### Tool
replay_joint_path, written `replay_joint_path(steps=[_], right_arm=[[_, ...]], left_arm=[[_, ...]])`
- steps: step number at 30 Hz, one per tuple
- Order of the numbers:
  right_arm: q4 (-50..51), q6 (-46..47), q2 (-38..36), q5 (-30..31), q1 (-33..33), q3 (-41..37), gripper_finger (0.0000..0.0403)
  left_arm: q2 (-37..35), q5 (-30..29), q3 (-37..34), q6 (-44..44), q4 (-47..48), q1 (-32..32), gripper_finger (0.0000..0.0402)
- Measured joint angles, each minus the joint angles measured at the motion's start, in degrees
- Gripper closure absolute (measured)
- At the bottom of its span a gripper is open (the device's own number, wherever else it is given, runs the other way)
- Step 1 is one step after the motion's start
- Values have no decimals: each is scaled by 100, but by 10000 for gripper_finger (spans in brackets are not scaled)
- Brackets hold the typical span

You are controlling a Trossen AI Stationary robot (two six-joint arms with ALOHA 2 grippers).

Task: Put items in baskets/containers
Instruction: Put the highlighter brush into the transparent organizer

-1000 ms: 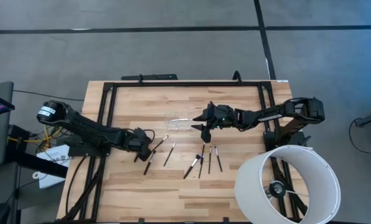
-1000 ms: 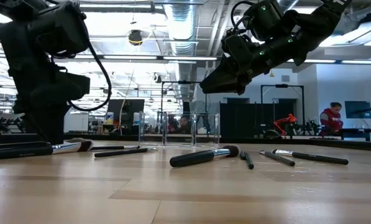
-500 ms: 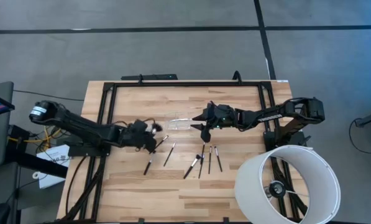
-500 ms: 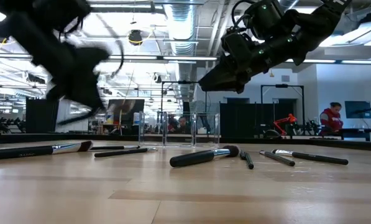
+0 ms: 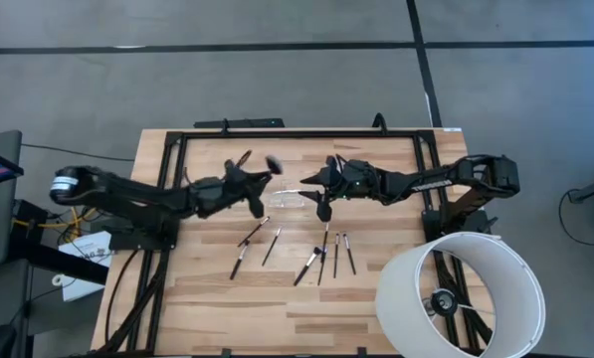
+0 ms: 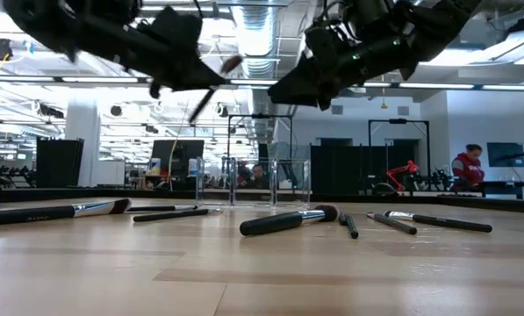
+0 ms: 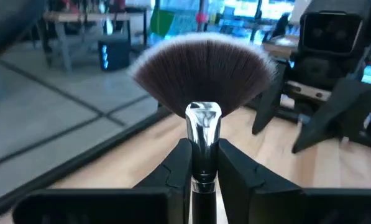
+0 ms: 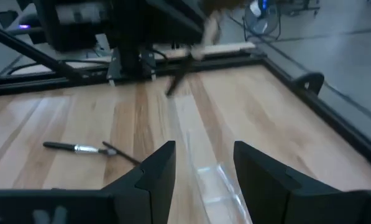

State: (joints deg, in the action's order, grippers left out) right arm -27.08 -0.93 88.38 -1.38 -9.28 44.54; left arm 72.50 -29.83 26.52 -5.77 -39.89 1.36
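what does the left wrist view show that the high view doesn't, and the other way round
Only the left wrist view shows that the brush in the left tool is a fan brush, with spread dark bristles, a silver ferrule, and both fingers pressed on its handle. Only the high view shows seven brushes lying on the table, the clear container standing upright between the two tools, and the white lamp shade. Both show the left tool gripping that brush above the wood.
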Motion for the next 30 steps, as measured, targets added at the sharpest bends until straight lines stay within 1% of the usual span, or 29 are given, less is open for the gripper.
replay_joint_path(steps=[4,6,8,10,12,15,21,24,30], right_arm=[[5,-111,0,14,-154,99,248],[0,-125,0,16,-260,142,248],[2,-217,0,16,-371,157,248],[1,-257,0,16,-488,157,248],[1,-257,0,16,-599,157,248],[1,-260,0,16,-761,157,248],[3,-260,0,-3,-998,157,248],[3,-260,0,-63,-990,157,248],[4,-260,0,-473,-890,157,248]], left_arm=[[1019,262,4,362,-1429,301,348],[1481,274,4,532,-2038,395,348],[1912,284,4,576,-2578,467,348],[2309,296,4,496,-2858,505,348],[2635,297,4,356,-2954,499,348],[2937,308,4,168,-3001,448,348],[3070,291,4,82,-3001,344,340],[3070,291,4,78,-2960,344,323],[3068,291,4,78,-2857,344,271]])
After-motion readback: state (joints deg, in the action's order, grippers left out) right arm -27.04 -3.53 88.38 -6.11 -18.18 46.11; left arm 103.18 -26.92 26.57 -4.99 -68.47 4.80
